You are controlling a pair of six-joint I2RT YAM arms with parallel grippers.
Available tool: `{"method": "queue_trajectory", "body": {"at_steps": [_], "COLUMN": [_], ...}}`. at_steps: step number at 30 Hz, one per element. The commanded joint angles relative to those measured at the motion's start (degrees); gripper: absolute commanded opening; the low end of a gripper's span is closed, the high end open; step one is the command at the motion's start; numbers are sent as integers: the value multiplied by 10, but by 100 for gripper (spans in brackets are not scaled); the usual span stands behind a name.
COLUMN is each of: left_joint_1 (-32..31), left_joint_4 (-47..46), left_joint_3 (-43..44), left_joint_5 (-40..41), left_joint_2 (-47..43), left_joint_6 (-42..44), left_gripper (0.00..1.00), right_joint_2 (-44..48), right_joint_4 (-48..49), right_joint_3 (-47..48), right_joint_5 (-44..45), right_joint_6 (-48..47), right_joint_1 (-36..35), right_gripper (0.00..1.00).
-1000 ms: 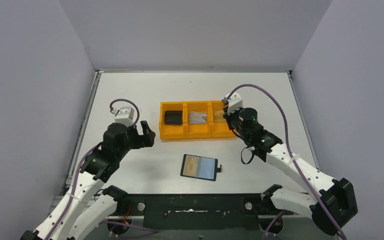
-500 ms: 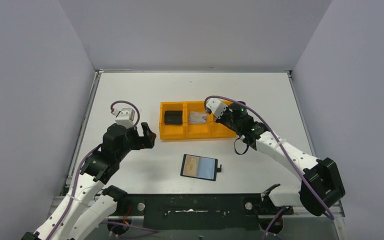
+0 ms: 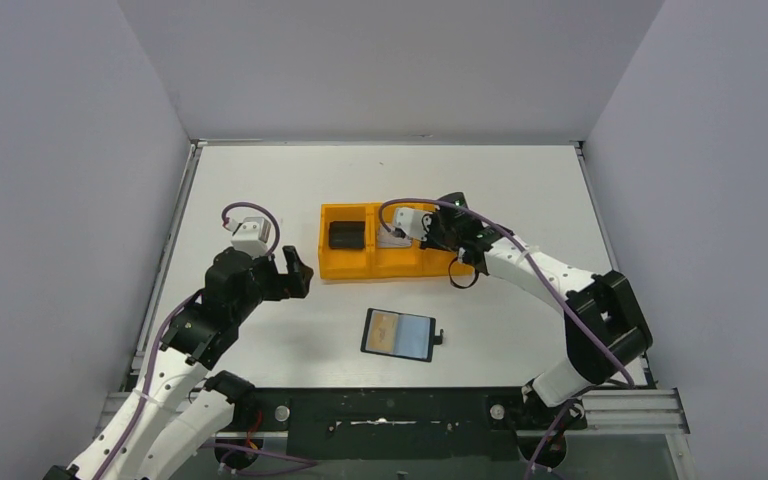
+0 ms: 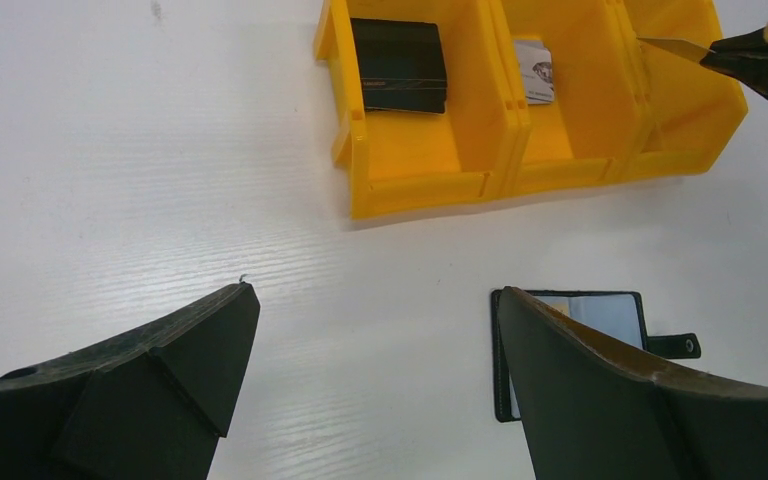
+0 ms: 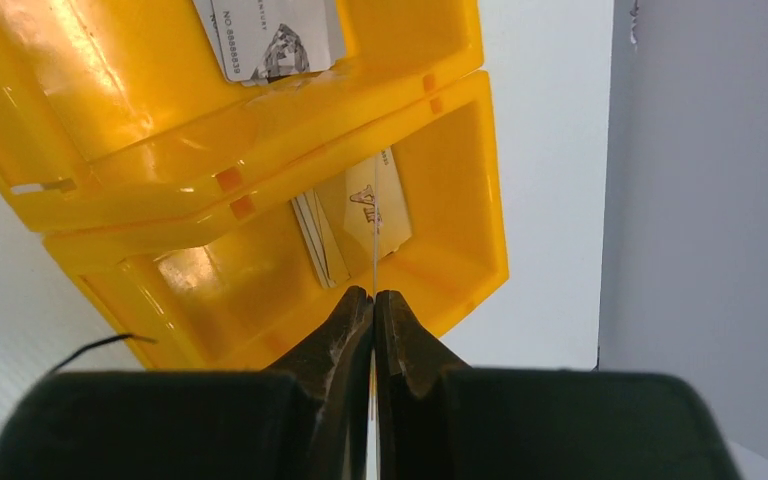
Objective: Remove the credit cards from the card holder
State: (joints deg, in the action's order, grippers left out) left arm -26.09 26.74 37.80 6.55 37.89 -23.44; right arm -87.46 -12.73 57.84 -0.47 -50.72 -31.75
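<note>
The white table (image 3: 260,180) carries everything. The orange tray (image 3: 360,268) sits near its middle. The card holder (image 3: 398,334) lies at 6 o'clock from the tray, well apart from it, spread open and flat with its small tab toward 3 o'clock.

The left gripper (image 4: 375,292) hovers at about 9 o'clock from the card holder, above bare table. Its fingers are spread wide and it carries nothing.

The right gripper (image 5: 373,298) reaches over the 3 o'clock end of the tray. Its fingers are pressed together on a thin card (image 4: 670,45), seen edge-on in its own wrist view and held above the end compartment.

A chunky black block (image 3: 347,235) fills the compartment at the 9 o'clock end. A silvery card (image 4: 533,70) lies in the middle compartment. A gold card (image 5: 392,205) lies in the 3 o'clock compartment, and a paler edge beside it may be another card.

The task looks well advanced. At least two cards are out of the holder and in the tray, and a third is pinched over it, apparently about to be dropped.

The holder's 9 o'clock pocket shows a warm gold tint, so one more card may sit there; the overhead view is too small to say. If so, that card is left to take out.
</note>
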Motion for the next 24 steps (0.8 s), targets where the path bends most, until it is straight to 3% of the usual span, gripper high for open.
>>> {"method": "queue_trajectory", "body": {"at_steps": [1, 24], "left_joint_1": [3, 3], "left_joint_4": [-33, -35], "left_joint_3": [5, 2], "left_joint_5": [-14, -29], "left_joint_2": [-5, -1], "left_joint_6": [9, 12], "left_gripper": [93, 93], "right_joint_2": [-27, -129], "right_joint_4": [-1, 58], "right_joint_3": [32, 83], "right_joint_5": [12, -67], "right_joint_6": [-47, -156], "right_joint_1": [8, 64], "right_gripper": [0, 0]}}
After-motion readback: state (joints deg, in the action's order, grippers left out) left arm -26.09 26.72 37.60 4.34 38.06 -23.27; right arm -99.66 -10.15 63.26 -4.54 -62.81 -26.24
